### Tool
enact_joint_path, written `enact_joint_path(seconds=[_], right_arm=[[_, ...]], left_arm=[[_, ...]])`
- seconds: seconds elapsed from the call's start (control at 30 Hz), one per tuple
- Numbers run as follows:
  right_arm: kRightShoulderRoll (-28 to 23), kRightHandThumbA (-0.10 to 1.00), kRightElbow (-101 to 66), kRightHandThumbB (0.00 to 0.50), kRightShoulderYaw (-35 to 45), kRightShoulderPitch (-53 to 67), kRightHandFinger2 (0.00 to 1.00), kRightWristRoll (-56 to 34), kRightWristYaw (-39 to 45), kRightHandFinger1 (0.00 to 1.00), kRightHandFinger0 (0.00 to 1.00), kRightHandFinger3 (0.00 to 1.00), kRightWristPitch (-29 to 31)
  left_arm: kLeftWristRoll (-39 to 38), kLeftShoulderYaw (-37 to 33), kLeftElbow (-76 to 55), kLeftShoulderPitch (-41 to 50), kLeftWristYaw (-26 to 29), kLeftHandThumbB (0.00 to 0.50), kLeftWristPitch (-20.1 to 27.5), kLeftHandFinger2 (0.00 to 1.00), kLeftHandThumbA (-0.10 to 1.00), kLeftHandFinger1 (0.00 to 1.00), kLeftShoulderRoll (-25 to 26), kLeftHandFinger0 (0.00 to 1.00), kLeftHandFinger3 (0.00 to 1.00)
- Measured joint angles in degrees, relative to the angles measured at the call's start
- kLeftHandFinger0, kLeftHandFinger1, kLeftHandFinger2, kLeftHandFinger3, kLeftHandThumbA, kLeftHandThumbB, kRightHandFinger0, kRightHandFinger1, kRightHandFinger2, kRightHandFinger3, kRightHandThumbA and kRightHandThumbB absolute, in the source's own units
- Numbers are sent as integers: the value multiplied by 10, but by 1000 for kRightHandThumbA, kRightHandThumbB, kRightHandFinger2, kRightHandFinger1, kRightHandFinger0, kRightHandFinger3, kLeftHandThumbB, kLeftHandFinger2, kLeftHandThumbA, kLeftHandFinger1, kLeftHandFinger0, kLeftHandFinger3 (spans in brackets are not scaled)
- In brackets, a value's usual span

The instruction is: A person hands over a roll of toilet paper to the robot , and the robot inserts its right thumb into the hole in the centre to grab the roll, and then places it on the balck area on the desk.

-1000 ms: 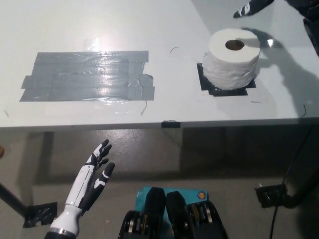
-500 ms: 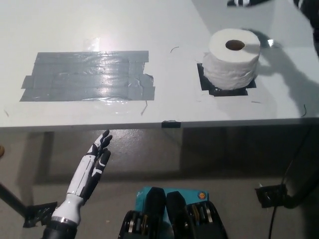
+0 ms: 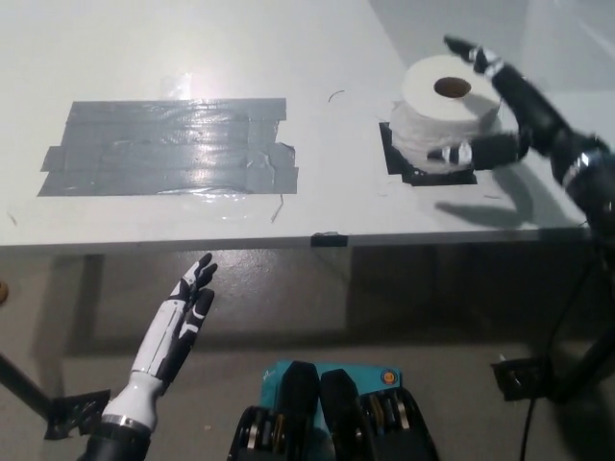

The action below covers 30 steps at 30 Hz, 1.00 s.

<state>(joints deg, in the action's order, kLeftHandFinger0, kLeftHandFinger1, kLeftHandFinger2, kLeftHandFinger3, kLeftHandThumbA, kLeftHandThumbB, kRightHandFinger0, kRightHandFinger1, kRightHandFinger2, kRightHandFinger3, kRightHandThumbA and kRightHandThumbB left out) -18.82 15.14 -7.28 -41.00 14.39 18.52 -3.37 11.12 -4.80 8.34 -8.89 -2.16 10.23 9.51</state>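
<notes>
On the white desk [image 3: 317, 58], toward its right side, the roll of toilet paper [image 3: 448, 115] is standing upright with its round centre hole [image 3: 452, 87] facing up. It is sitting on the small black area [image 3: 407, 171], whose dark edges are showing along the roll's left side and in front of it. Nothing is showing inside the hole; it is reading only as a dark brown opening.

Around the roll's right side, the black right hand [image 3: 514, 120] is reaching in from the right edge of the picture. Its fingers are spreading apart: one finger [image 3: 476, 55] is stretching over the desk just behind the roll's top rim, and another [image 3: 459, 152] is lying low against the front of the roll's side wall. Whether these are actually pressing the paper cannot be told, and the hand is not closing on it.

Farther left on the desk, well apart from the roll, a large patch of grey tape [image 3: 168, 146] is lying flat and catching glare.

Below the desk's front edge, at the lower left, the white left hand [image 3: 178, 327] is hanging over the floor with its fingers extended and slightly apart, holding nothing.
</notes>
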Motion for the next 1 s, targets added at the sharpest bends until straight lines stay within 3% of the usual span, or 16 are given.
enact_joint_path(seconds=[0.03,0.13,0.27,0.37,0.53,0.67,0.73,1.0], right_arm=[[2,962,-17,411,0,16,1000,-1,0,1000,1000,1000,-2],[11,926,-68,353,0,62,1000,-7,0,1000,1000,1000,-10],[23,930,-130,390,0,114,1000,-14,-1,1000,1000,1000,-18],[35,982,-181,363,0,148,1000,-20,-2,1000,1000,1000,-23],[55,978,-269,268,0,199,1000,-29,-3,1000,1000,1000,-23],[77,962,-351,282,16,244,1000,-47,-9,1000,1000,1000,-19],[96,952,-385,252,40,268,1000,-67,-21,1000,1000,1000,-4],[137,967,-282,231,74,299,1000,-133,-37,1000,1000,1000,34]], left_arm=[[0,0,1,-2,0,142,0,1000,1000,1000,0,1000,1000],[0,0,1,-6,0,134,-1,1000,1000,1000,0,1000,1000],[0,0,2,-12,0,131,-1,1000,1000,1000,0,1000,1000],[0,0,2,-18,0,133,-1,1000,1000,1000,0,1000,1000],[0,0,2,-31,0,125,-2,1000,1000,1000,0,1000,1000],[1,0,2,-46,0,144,-2,1000,1000,1000,0,1000,1000],[3,2,0,-56,0,134,-1,1000,1000,1000,0,1000,1000],[12,3,-4,-63,1,126,0,1000,1000,1000,1,1000,1000]])
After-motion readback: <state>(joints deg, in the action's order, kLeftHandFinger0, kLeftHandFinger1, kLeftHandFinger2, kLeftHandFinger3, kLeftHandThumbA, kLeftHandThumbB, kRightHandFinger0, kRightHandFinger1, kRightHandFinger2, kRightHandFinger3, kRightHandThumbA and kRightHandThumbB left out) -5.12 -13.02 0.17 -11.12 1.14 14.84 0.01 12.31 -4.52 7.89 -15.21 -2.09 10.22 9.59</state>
